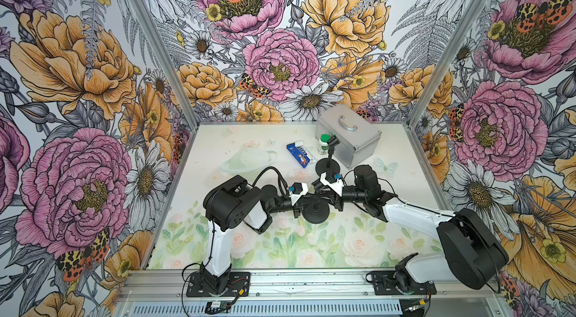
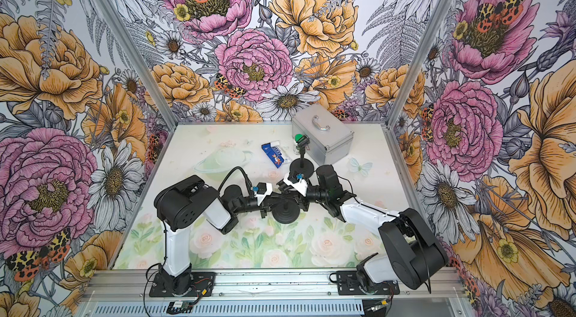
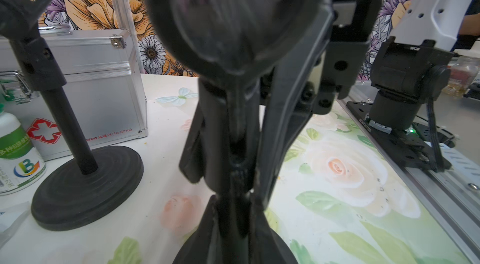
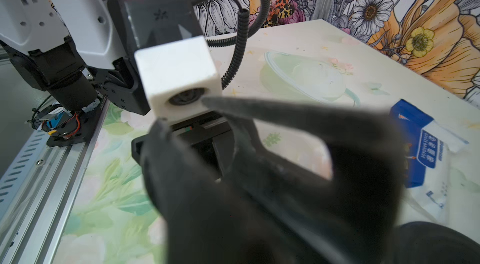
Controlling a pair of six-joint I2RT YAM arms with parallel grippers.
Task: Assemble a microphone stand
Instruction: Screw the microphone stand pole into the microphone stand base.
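- Walls [image 1: 280, 50]: 3 sides papered with oversized pink and orange blooms, white daisies and spotted moths, seen in both top views.
- Aluminium posts [image 1: 157, 47] stand at the 2 back corners.
- Tabletop [image 1: 280, 247]: pale cover printed with pastel roses and green leaves.
- Aluminium rail [image 1: 311, 282] runs along the front edge, with a slotted panel [image 1: 280, 309] just below it.
- Light is bright and even, with soft shadows.

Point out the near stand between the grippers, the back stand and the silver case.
near stand [image 1: 316, 215], in a top view, on its round base.
back stand [image 1: 322, 167], in a top view, on its base disc.
silver case [image 1: 358, 133], in a top view, on its lid.
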